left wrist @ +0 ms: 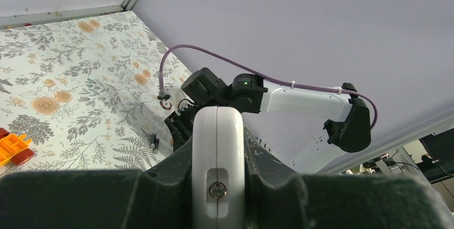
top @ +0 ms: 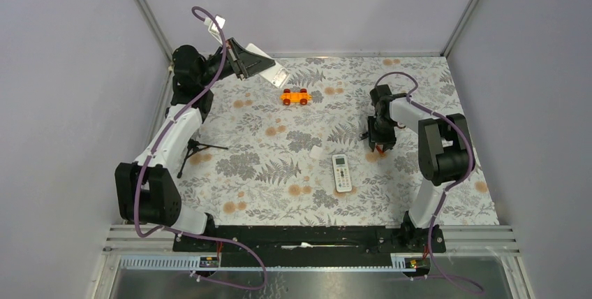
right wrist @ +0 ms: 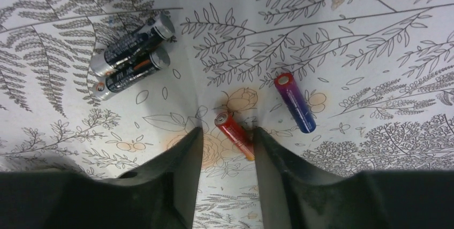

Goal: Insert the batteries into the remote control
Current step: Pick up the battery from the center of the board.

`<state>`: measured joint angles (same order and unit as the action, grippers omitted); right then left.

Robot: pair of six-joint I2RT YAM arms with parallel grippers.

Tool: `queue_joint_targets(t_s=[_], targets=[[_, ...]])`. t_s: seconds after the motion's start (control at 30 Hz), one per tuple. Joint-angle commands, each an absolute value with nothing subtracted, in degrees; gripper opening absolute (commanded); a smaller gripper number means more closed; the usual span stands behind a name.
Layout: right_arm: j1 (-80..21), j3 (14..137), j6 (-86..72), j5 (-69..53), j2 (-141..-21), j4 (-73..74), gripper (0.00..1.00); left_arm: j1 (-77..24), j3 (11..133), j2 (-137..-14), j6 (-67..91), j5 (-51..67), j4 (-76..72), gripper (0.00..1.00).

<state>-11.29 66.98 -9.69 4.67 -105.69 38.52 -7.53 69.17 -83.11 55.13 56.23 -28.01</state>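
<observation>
Red battery (right wrist: 234, 134) centre frame, lying between jaws of right gripper (right wrist: 227, 131), apart, not clamped. Second battery (right wrist: 294, 102) just right. Likely light, stiff, slick, rolls: pinch mid-barrel. Remote control (left wrist: 217, 127) lower centre, clamped edge-on in left gripper (left wrist: 217, 157).

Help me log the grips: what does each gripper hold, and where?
Left gripper is shut on the remote control, pinching its broad faces near one end. Right gripper holds nothing: its open jaws straddle a red battery.
</observation>
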Motion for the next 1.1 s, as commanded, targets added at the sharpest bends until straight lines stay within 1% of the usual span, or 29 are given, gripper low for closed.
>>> queue_joint_targets(t_s=[0.0, 0.07, 0.2, 0.3, 0.5, 0.53, 0.6, 0.67, 0.77, 0.93, 1.07], targets=[[-11.0, 69.4, -10.0, 3.4, -106.6, 40.1, 0.41, -7.1, 72.3, -83.2, 55.5, 56.5, -32.7, 0.0], [-11.0, 69.3, -10.5, 2.6, -106.5, 40.1, 0.34, -7.1, 72.1, -83.2, 55.5, 56.4, -32.9, 0.0], [-11.0, 69.2, -13.0, 2.4, -106.6, 40.1, 0.26, -7.1, 71.9, -83.1, 55.5, 56.4, -32.9, 0.0], [-11.0, 69.2, -14.4, 2.2, -106.8, 40.2, 0.25, -7.1, 71.8, -83.1, 55.5, 56.3, -32.9, 0.0], [-11.0, 68.5, -16.5, 2.5, -107.2, 39.6, 0.27, -7.1, 71.2, -82.6, 55.2, 56.0, -32.6, 0.0], [-10.9, 68.2, -16.9, 2.7, -107.2, 39.4, 0.26, -7.1, 71.1, -82.6, 55.1, 55.9, -32.6, 0.0], [-11.0, 67.8, -18.2, 3.5, -107.2, 38.7, 0.17, -7.1, 70.7, -82.3, 55.0, 55.4, -32.6, 0.0], [-11.0, 66.9, -19.1, 3.0, -106.0, 36.7, 0.11, -7.1, 70.4, -81.9, 54.6, 54.4, -32.6, 0.0], [-11.0, 65.6, -20.2, 2.9, -102.8, 33.5, 0.06, -7.1, 69.9, -81.2, 54.1, 52.7, -32.5, 0.0], [-11.0, 66.5, -20.9, 2.3, -96.2, 30.7, 0.05, -7.6, 68.4, -81.1, 55.3, 49.1, -34.2, 0.0], [-11.3, 67.8, -24.0, -3.4, -90.5, 26.5, 0.05, -10.0, 66.4, -82.0, 57.0, 45.2, -37.8, 0.0]])
